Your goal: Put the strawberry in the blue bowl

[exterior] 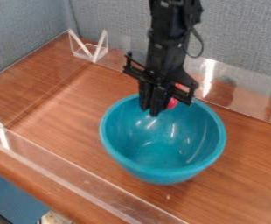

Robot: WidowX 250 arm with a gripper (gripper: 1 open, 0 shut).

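The blue bowl (144,150) sits on the wooden table near the front, and I see nothing lying inside it. My gripper (160,105) points straight down over the bowl's far rim. Its fingers are shut on a small red thing, the strawberry (170,103), which peeks out on the right side of the fingertips. Most of the strawberry is hidden by the black fingers. The fingertips hang just above the rim and are not touching the bowl.
Low clear plastic walls (56,179) ring the wooden table (56,96). A clear triangular stand (93,45) is at the back left corner. A grey-blue wall stands behind.
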